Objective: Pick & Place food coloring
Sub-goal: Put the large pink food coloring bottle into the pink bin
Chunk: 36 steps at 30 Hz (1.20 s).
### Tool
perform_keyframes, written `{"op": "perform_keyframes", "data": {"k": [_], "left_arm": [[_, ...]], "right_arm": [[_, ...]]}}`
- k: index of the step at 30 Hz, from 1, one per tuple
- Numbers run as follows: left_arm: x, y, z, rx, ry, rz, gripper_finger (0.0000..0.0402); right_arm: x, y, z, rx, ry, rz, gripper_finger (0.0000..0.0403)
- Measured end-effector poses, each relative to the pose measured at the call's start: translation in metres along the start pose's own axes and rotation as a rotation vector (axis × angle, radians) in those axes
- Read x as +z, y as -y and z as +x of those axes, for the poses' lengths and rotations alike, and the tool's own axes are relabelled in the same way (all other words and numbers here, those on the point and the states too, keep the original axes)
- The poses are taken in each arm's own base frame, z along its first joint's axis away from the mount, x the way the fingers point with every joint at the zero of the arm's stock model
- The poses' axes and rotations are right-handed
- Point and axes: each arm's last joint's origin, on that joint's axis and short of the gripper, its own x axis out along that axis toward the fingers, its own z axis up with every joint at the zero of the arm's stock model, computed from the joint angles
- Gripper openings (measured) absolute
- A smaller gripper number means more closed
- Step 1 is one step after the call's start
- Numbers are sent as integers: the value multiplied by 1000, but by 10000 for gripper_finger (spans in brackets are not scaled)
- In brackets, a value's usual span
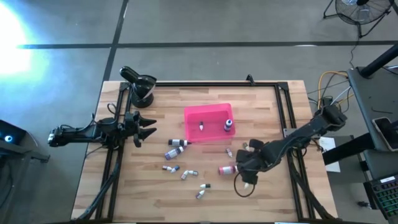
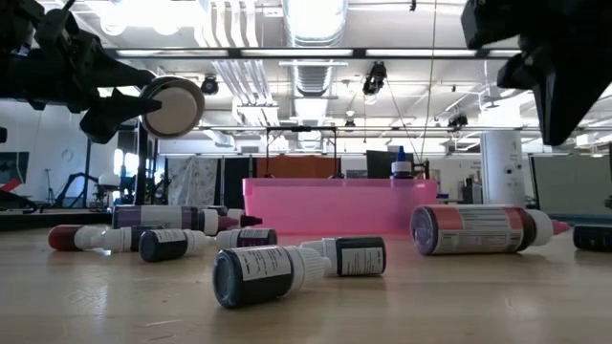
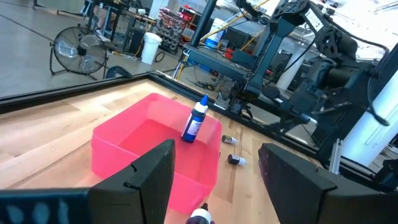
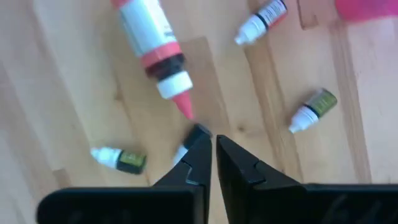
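Dark bottle (image 2: pixel 260 275) on wooden table (image 2: pixel 459 306)

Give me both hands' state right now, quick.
Left hand: open, empty, left of the pink tray.
Right hand: closed over the table, empty.

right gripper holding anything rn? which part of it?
The right gripper is shut on nothing; a small dropper bottle on the table below is partly hidden behind the fingers. The left gripper is open and empty.
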Motion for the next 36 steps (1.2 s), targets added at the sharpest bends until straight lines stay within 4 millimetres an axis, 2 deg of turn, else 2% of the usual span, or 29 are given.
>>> {"op": "perform_keyframes", "data": {"k": [4,9,14,20,26,36], "left_arm": [[0,0,0,0,0,0,208],[0,0,0,0,-1,-35,208],[0,0,0,0,-1,-66,208],[0,0,0,1,-1,-64,208],[0,0,0,0,-1,-64,208],[0,0,0,-1,2,-63,208]], "right_arm": [[5,-4,1,23,24,-42,64],[7,-10,21,49,52,-106,149],[6,-14,41,1,25,-211,228],[7,-17,62,-11,50,-335,281],[7,-18,70,3,63,-342,277],[9,-13,79,23,90,-316,198]]}}
